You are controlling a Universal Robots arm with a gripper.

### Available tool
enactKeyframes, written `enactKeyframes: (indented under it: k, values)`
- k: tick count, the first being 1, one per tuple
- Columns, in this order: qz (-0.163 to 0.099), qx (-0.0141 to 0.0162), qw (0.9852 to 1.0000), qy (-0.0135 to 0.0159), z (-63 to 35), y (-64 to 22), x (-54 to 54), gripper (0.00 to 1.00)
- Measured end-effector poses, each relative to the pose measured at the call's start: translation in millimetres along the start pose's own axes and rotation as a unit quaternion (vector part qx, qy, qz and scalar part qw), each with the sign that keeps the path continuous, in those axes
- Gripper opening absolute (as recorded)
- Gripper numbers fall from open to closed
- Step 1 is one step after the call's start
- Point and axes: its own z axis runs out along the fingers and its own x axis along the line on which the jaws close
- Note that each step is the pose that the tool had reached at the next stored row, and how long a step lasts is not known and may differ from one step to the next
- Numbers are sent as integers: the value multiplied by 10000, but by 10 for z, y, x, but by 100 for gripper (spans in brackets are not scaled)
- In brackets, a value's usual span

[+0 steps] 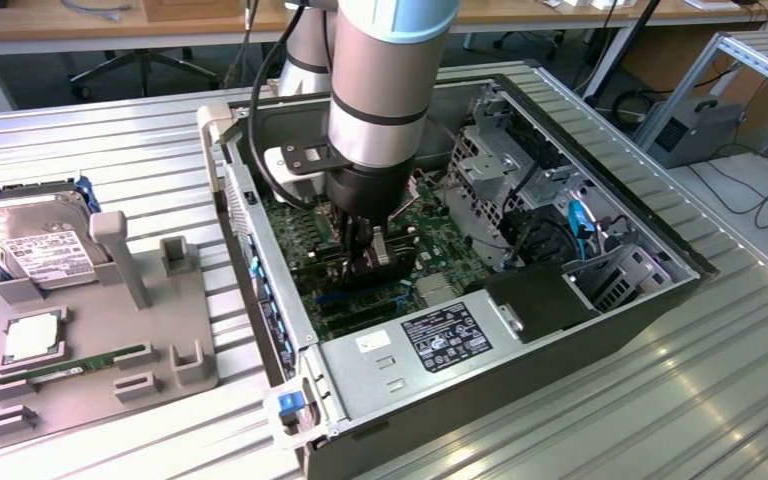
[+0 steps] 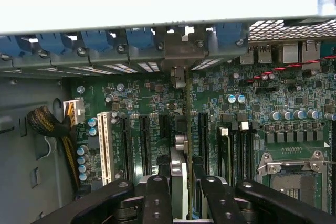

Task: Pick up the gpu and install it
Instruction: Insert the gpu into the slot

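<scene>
**The card goes down into the computer**

I am looking at my arm from far away; it reaches straight down into the open computer case (image 1: 558, 200), which lies on its side on the metal table (image 1: 117, 150) so the green board (image 2: 157, 103) inside faces up; that way I can push parts in from above.

The gripper (image 1: 357, 245) is deep in the case, near the middle of the green board; its two black fingers (image 2: 157, 198) are squeezed on the gpu (image 2: 178, 171), one on each flat side. The gpu stands on its thin edge, so from the wrist I see it as a narrow strip running away toward the back wall of the case. I think it is held upright like this so its bottom edge can go into one of the long black slots (image 2: 144, 145); it sits in line with them. Its metal end (image 2: 178, 72) is up by the row of blue clips (image 2: 94, 40) at the back wall, where card ends are meant to sit. I cannot tell if the gpu is all the way down in a slot yet.

On the exterior view's left, well apart from the case, a grey holder tray (image 1: 77, 370) rests on the table; it keeps spare parts in set spots so I can find them; a hard drive (image 1: 37, 240) sits at its far end, and a thin green memory stick (image 1: 84, 362) lies nearer.
</scene>
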Motion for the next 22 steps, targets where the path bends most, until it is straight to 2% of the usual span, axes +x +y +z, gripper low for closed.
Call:
enactKeyframes:
  k: [11,22]
  values:
    - [-7,0,10000,0,-32,1,-10,27]
    - [-167,0,9999,1,-27,2,-26,27]
